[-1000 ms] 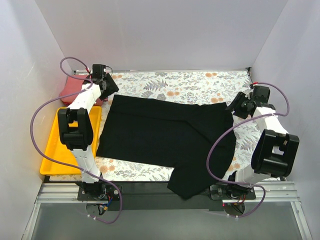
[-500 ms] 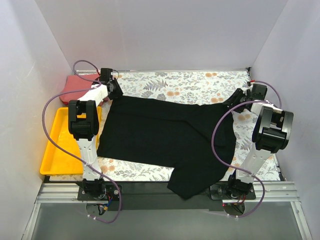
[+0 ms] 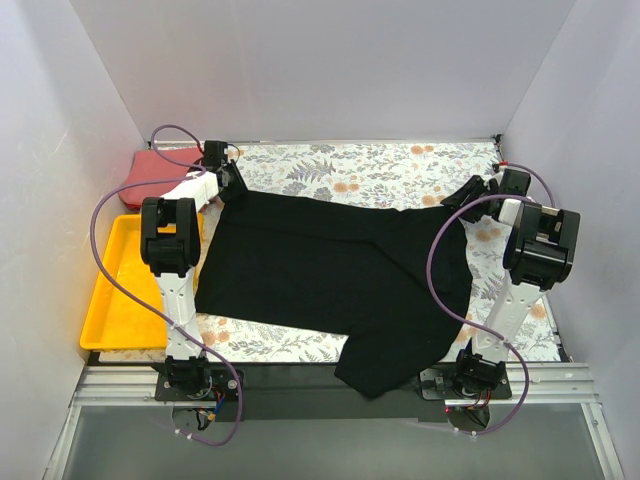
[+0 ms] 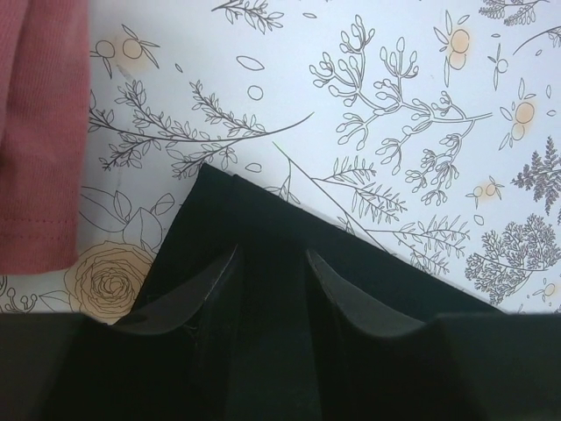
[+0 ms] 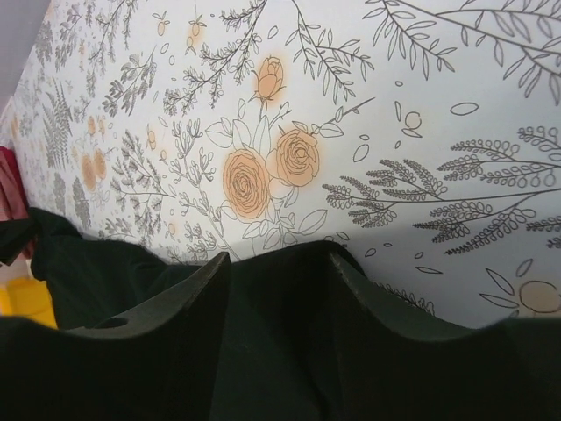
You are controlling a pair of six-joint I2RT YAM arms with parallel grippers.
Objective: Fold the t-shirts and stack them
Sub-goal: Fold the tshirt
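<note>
Reading the top external view first: the black t-shirt [image 3: 335, 275] lies spread over the floral cloth [image 3: 380, 165], with one part trailing past the cloth's near edge at centre-right. Creases show, but it forms no tidy folded packet. The coral-red t-shirt [image 3: 155, 165] lies apart at the far left, just beyond the yellow tray [image 3: 115, 290], and nothing rests on it. The left end effector [image 3: 228, 180] is at the black t-shirt's far-left corner. The right end effector [image 3: 465, 195] is at its far-right corner.

Left wrist view: the left end effector [image 4: 272, 272] has its fingers [image 4: 202, 289] spread apart, one on either side of the garment's pointed corner [image 4: 263, 219]. They are not clamped on it. The coral-red t-shirt [image 4: 39, 132] fills the left border and the floral cloth [image 4: 394, 132] lies beyond.

Right wrist view: the right end effector [image 5: 276, 272] is likewise parted, with black fabric [image 5: 280, 351] in the gap and patterned cloth [image 5: 351, 105] ahead.

Assessment: the task is at an early stage. Both arms appear set to take the two far corners, probably for a fold toward the near side. The far side and sleeve of the black t-shirt are already folded in; its other folds are outstanding. Whether the coral-red t-shirt is folded cannot be told. Stacking is not yet done.
</note>
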